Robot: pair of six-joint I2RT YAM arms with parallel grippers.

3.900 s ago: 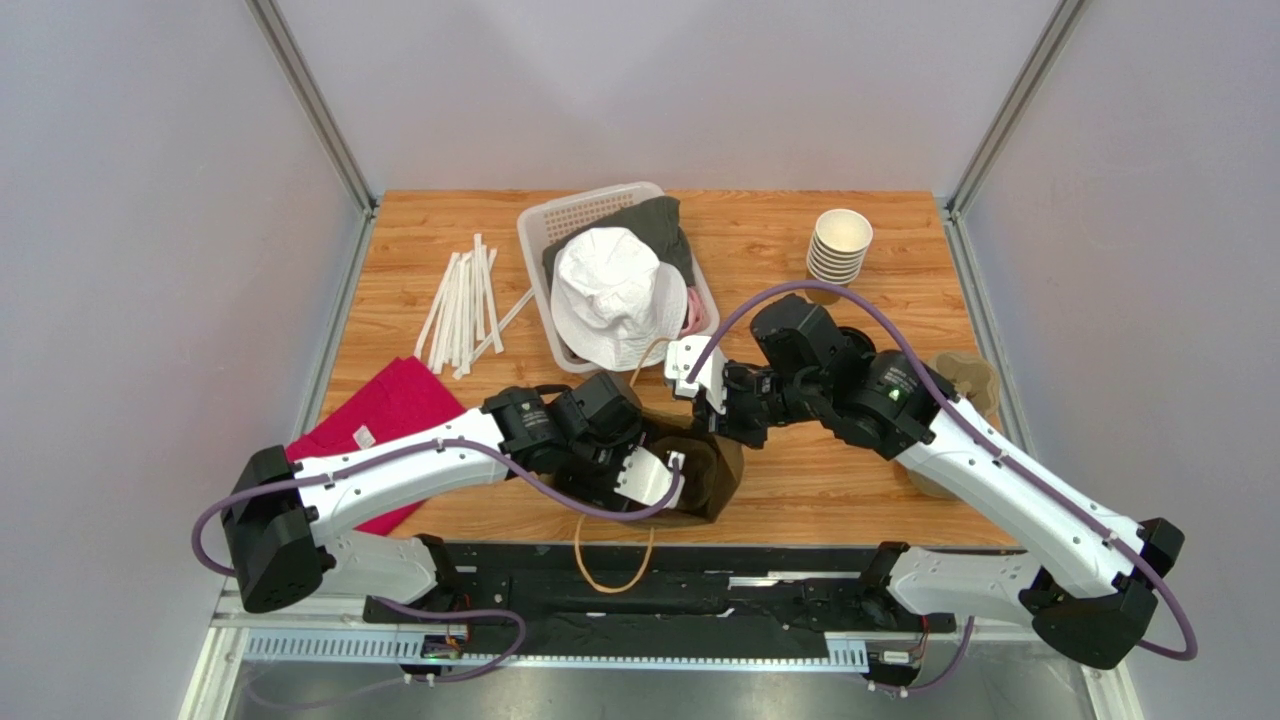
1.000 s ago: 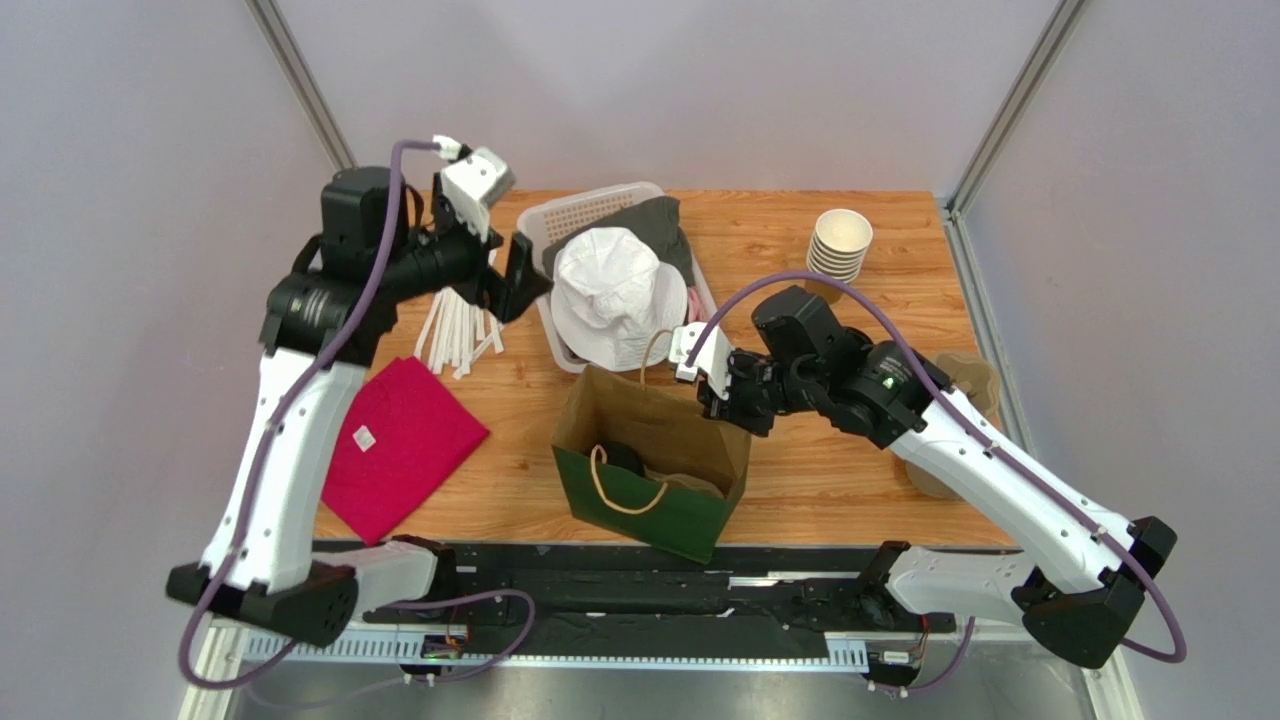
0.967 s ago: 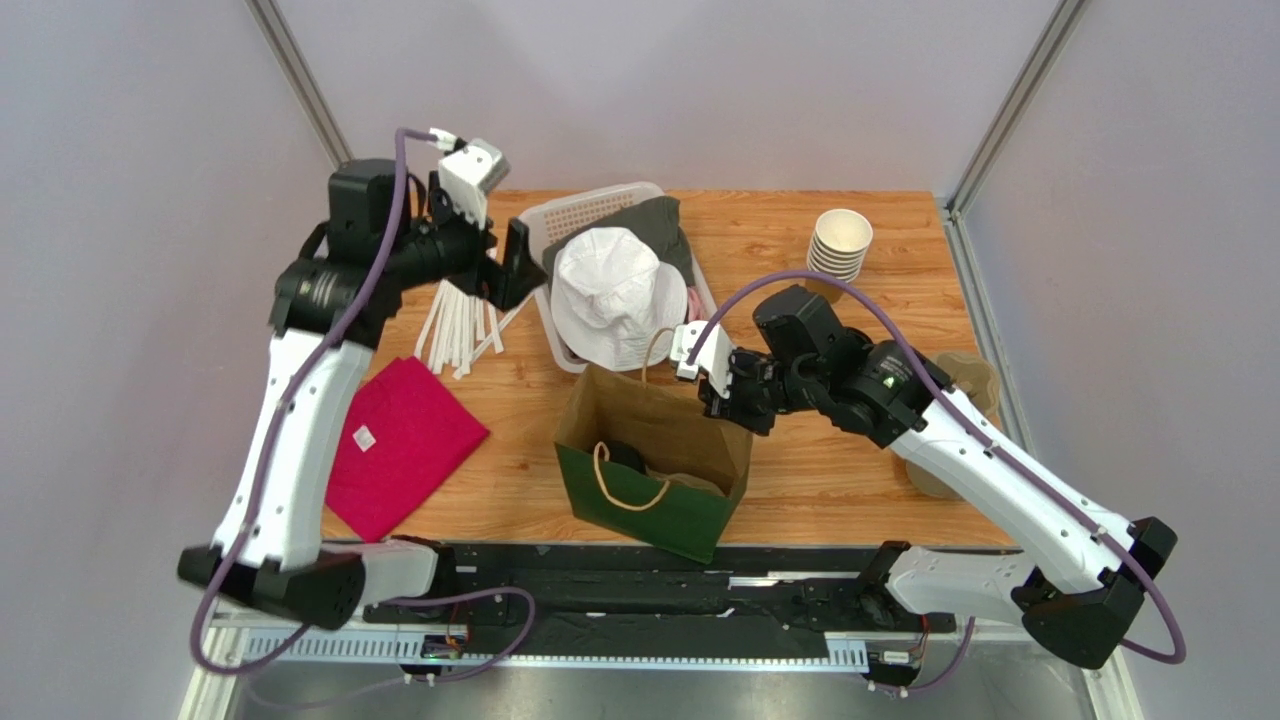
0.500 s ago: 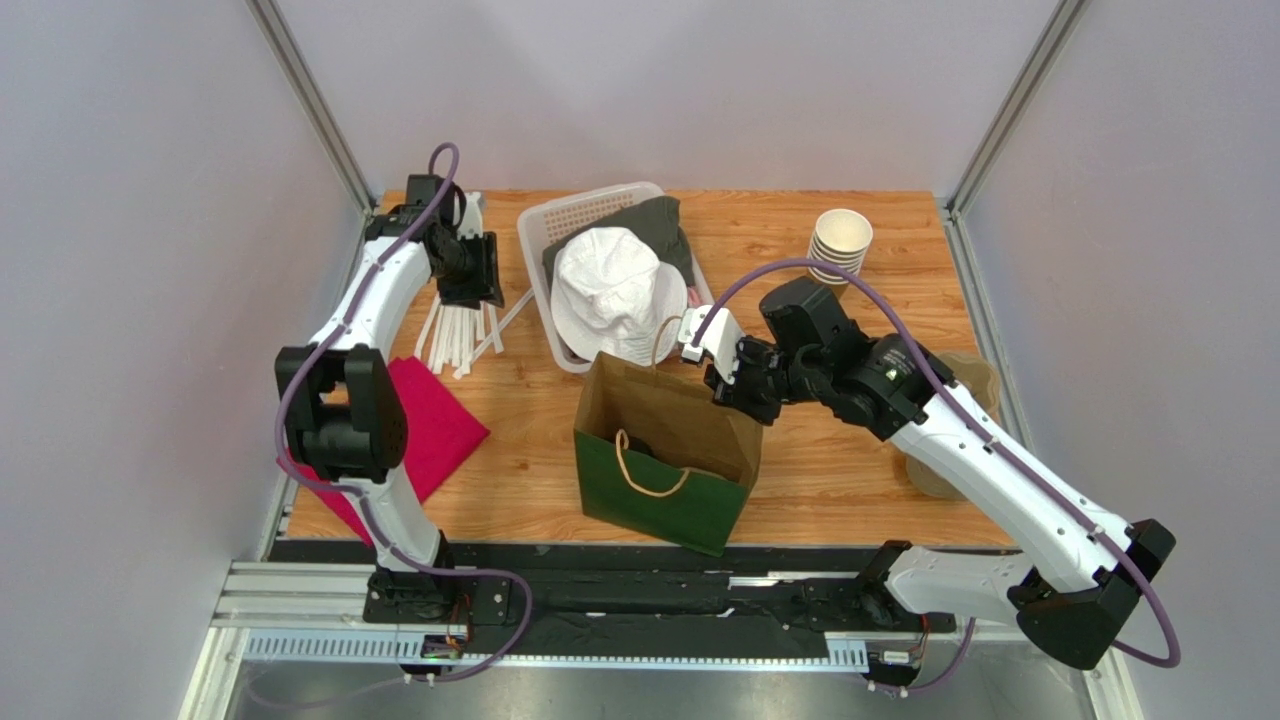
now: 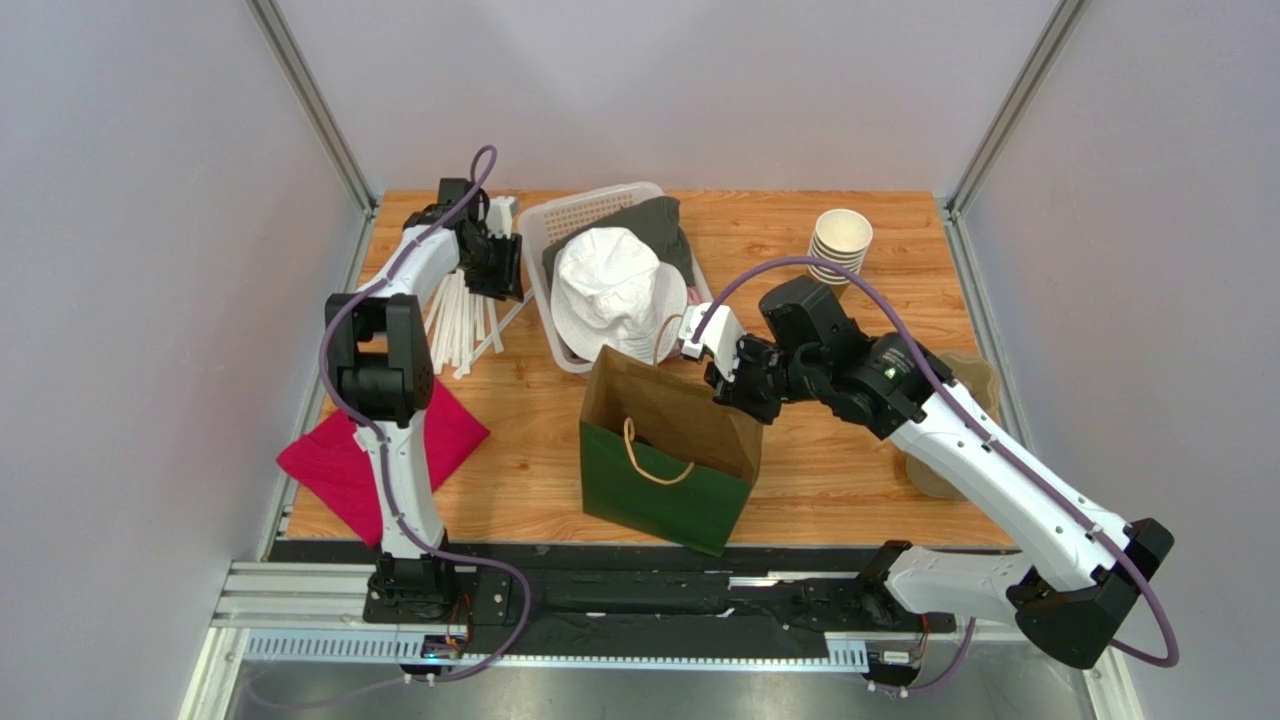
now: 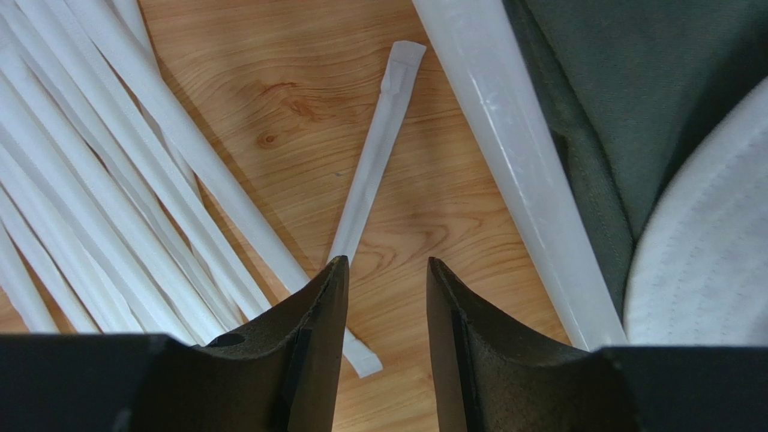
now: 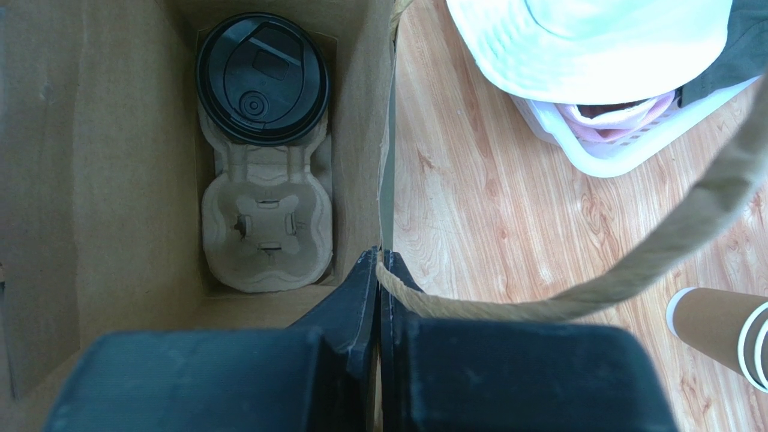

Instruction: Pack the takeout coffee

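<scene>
Pinching the bag [image 5: 661,503] by its rim, the right gripper [image 7: 379,259] has its jaws pressed together on the paper edge, and one rope handle [image 7: 631,265] loops out beside them. The bag stands upright near the front of the table [image 5: 819,465], green outside and plain kraft inside. At its bottom lies a pulp carrier [image 7: 266,216] with two slots. The coffee [image 7: 263,79] sits upright in the slot farther from the gripper, black lid on (the raised marks on the lid are too small to read). Just beyond the bag, a white basket [image 5: 586,203] holds a white hat [image 5: 613,293] over dark cloth [image 5: 661,225]. A stack of cups [image 5: 839,245] stands at the far right, well apart from the bag.

The left gripper [image 6: 386,270] hangs low over the far left of the table, between the basket and a spread of straws [image 5: 458,323] in plain white wrappers. Its jaws stand narrowly apart and hold nothing. One straw [image 6: 374,171] lies by itself on the wood, its near end out of sight behind one finger [image 6: 311,333]; whether that finger touches it I cannot tell. A red cloth [image 5: 455,428] lies at the near left, partly under the arm.
</scene>
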